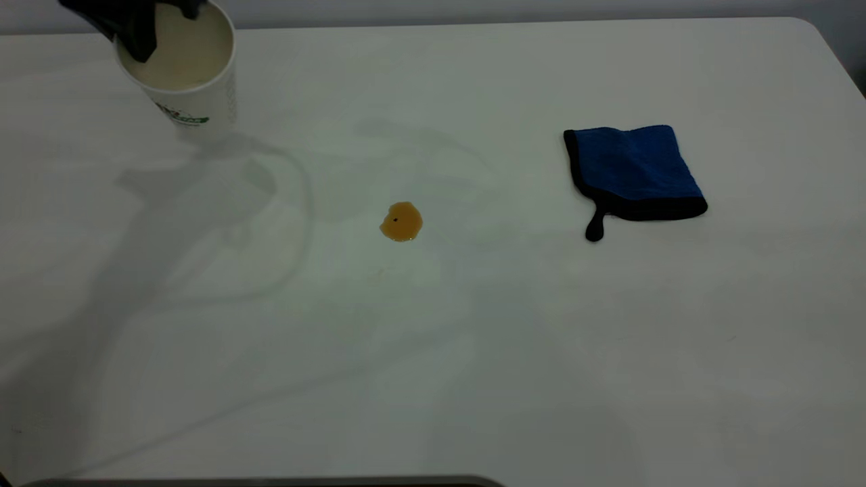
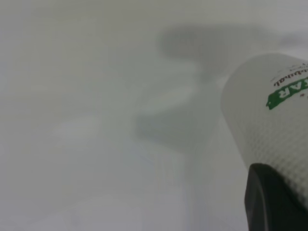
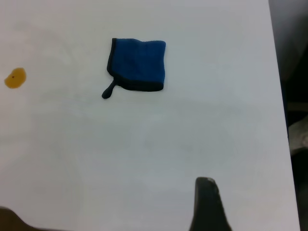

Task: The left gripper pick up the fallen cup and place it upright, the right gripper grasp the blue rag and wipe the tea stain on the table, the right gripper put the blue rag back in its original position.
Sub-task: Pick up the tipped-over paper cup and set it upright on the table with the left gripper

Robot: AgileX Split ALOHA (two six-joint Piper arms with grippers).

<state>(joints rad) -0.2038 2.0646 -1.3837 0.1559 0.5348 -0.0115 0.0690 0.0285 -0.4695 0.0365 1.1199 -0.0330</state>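
While fingers (image 1: pixel 139 30) grip it, cup (image 1: pixel 186 74) looks empty.

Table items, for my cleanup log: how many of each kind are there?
Paper cup: 1, held by the left gripper
Blue rag: 1
Tea stain: 1
Total: 2 on the table, 1 held above it

White table (image 1: pixel 473 352) bears blue rag (image 1: pixel 632 169) (folded) and tea stain (image 1: pixel 400 222).

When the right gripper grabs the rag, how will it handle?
Likely floppy: the rag is plush cloth lying folded flat, so it should sag and may unfold. Probably light. Its loop tail may dangle. It lies apart from the stain.
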